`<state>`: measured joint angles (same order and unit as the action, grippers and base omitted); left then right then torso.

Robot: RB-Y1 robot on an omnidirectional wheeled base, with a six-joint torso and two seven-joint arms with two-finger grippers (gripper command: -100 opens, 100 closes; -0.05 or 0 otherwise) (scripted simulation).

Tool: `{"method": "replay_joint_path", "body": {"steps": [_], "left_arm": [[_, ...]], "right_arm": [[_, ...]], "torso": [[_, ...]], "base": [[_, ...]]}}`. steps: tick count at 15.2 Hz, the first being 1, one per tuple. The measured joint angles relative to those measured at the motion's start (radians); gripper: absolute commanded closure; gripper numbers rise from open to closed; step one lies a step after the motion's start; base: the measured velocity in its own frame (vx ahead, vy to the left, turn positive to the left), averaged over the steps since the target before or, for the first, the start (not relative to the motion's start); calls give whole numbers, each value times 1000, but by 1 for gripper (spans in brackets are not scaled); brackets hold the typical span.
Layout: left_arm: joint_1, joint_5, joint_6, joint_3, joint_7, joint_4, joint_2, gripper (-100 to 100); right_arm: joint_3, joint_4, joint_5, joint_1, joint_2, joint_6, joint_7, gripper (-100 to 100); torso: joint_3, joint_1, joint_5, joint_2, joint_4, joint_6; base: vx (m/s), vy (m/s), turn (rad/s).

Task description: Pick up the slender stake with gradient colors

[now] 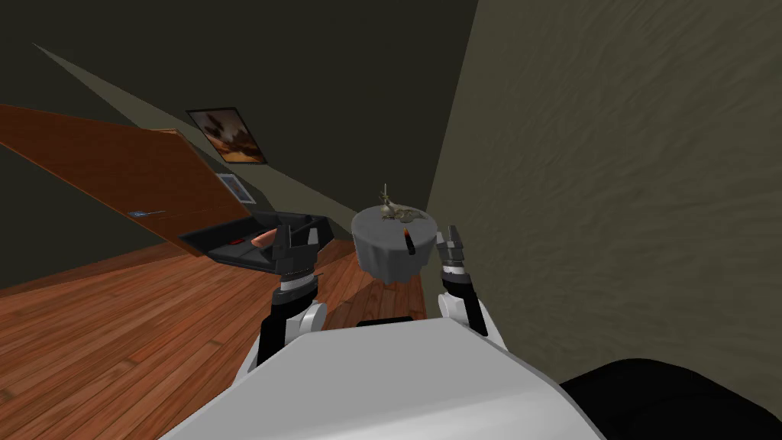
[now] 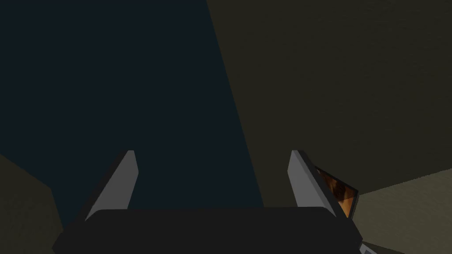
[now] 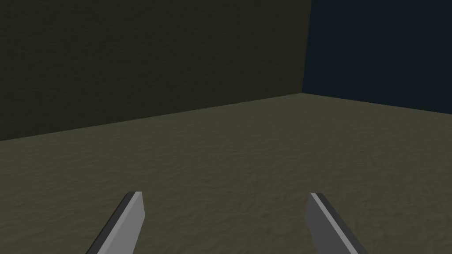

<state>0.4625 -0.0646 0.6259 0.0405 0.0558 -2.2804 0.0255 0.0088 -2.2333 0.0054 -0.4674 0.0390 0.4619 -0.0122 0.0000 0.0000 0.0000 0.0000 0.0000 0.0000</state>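
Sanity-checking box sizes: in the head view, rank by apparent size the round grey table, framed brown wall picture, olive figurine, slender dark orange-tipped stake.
1. round grey table
2. framed brown wall picture, not far behind, though it hangs farther off
3. olive figurine
4. slender dark orange-tipped stake, clearly the smallest

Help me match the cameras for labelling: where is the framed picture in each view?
Head view: the framed picture hangs on the far wall, up and left of the left gripper.
Left wrist view: its corner peeks from behind one finger of the open left gripper.
Right wrist view: the open right gripper faces bare wall.
Shared landmark: the olive walls.
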Motion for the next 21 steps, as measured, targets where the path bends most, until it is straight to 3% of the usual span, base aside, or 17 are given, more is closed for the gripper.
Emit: {"method": "replay_joint_path", "body": {"steps": [21], "left_arm": [[0,0,0,0,0,0,0,0]], "right_arm": [[30,155,401,303,300,224,213,-100]], "torso": [[-1,0,0,-1,0,0]], "base": [[14,-8,36]]}}
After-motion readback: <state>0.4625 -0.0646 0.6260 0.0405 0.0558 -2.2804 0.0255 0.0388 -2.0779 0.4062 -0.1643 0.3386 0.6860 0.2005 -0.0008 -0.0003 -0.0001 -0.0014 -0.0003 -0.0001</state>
